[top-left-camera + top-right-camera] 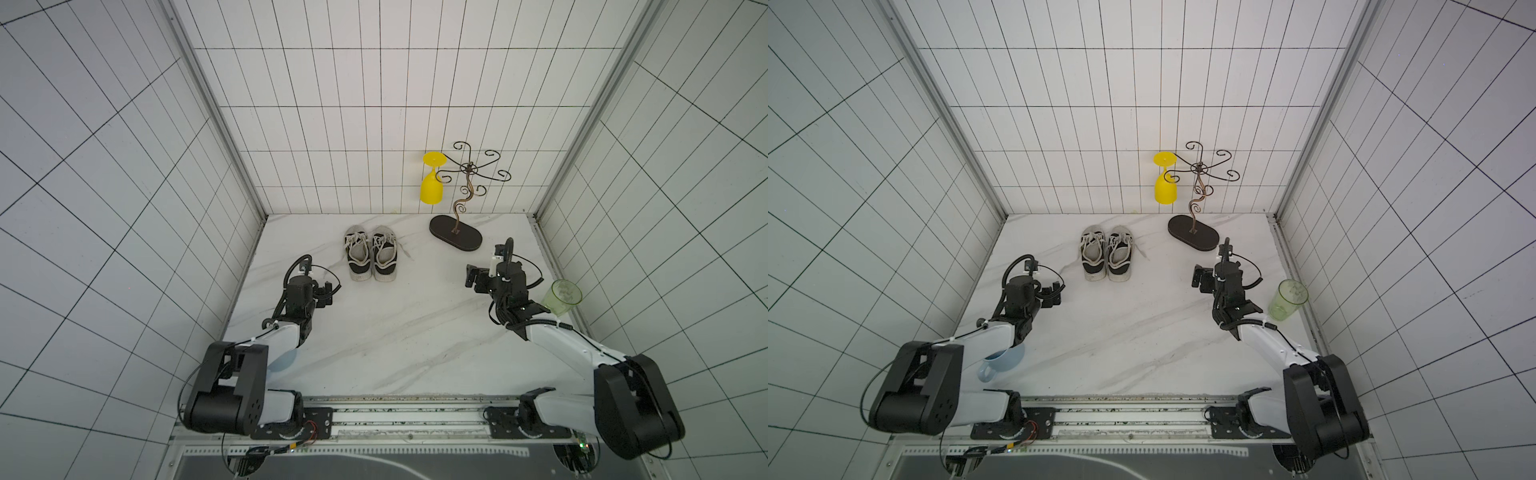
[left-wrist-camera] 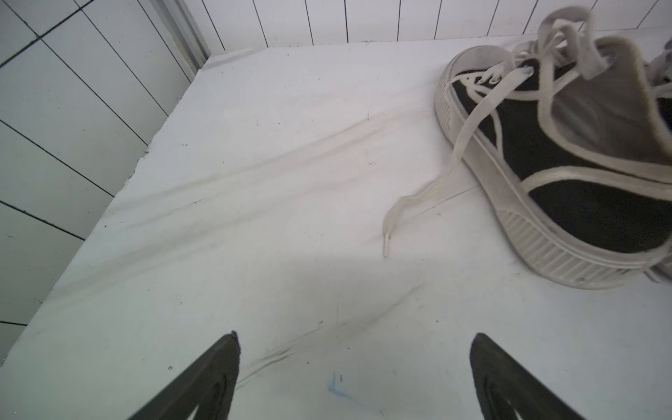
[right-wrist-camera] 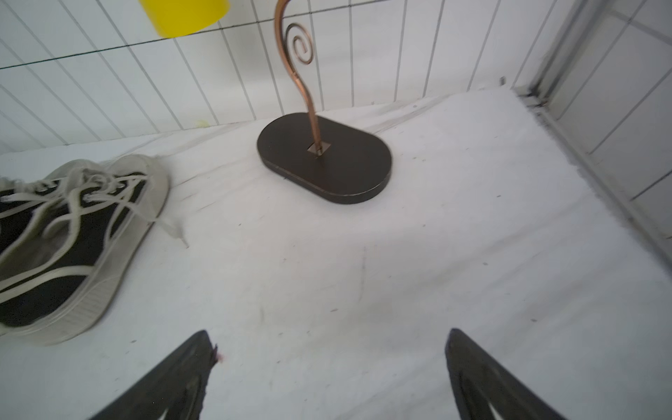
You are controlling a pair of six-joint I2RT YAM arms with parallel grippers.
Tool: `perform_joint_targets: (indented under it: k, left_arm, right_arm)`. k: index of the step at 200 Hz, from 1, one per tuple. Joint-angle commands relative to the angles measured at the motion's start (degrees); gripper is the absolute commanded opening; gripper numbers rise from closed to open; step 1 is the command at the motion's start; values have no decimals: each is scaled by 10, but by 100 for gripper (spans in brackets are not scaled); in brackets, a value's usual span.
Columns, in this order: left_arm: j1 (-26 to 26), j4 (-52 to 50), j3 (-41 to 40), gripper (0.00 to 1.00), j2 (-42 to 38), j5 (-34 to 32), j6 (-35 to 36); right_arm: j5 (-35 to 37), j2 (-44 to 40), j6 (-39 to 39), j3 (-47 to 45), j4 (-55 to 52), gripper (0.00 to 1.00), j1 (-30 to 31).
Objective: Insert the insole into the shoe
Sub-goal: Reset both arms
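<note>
Left gripper [image 2: 354, 336] and right gripper [image 3: 329, 331]: jaws spread, empty. Back away clear of shoes [image 1: 384, 257] ahead; insole unseen, presumably seated.

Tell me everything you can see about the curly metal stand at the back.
The metal stand stands upright toward the back right of the table. Its dark, flat oval base rests on the marble-look top. A coppery stem with spiral curls rises from a square fitting in it. Dark scrolled wire arms spread from the top; a yellow goblet hangs upside down from one.
</note>
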Motion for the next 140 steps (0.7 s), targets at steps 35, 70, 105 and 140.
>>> perform_joint_targets:
  k: [35,70,105,140]
  left_arm:
    - [11,330,-57,98,70,15,-2]
    - [-18,300,-23,98,91,-56,9]
    - [-19,350,-39,98,105,-60,13]
    - [-20,314,-30,98,95,-61,10]
  right_arm:
    - [2,30,-90,-166,362,99,-122]
    - [-28,139,-98,-181,488,99,-141]
    - [-64,176,-101,-182,530,99,-154]
    - [-65,162,-101,-172,484,99,-153]
